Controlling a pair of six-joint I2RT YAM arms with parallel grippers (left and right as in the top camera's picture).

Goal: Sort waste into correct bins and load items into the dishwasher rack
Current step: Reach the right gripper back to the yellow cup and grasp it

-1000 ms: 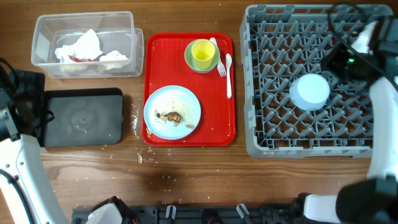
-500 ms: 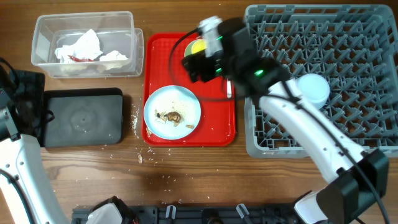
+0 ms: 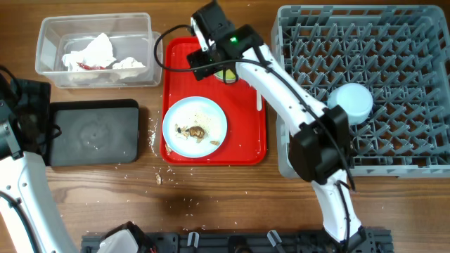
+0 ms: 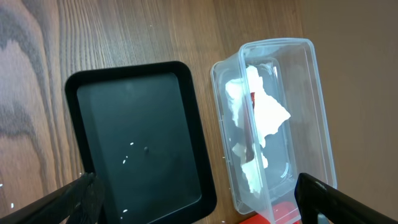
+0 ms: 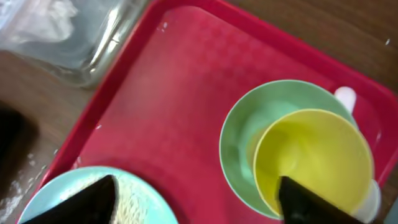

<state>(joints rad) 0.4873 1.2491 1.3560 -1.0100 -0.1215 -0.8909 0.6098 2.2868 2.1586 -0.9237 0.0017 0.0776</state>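
My right gripper (image 5: 193, 200) is open over the red tray, with tray surface and the edge of the pale green bowl between its fingers. The yellow cup (image 5: 314, 158) stands in the pale green bowl (image 5: 245, 146) just to its right. The light blue plate (image 3: 195, 126) with brown food scraps (image 3: 193, 131) lies nearer on the tray. In the overhead view the right gripper (image 3: 213, 69) covers most of the cup. A light blue bowl (image 3: 350, 103) sits upside down in the grey dishwasher rack (image 3: 365, 42). My left gripper (image 4: 202, 208) hangs open above the black tray (image 4: 140, 143) and the clear tub (image 4: 308, 124), which holds white napkins (image 4: 258, 118).
The red tray (image 3: 176, 70) lies between the tub and the rack. A white utensil (image 3: 259, 95) shows beside the right arm. Pale crumbs are scattered on the wood (image 3: 156, 133) between the black tray and the red tray. The left arm (image 3: 21, 140) stands at the left edge.
My right arm has swung left from the far side of the rack to the far end of the red tray. The left arm has not moved.
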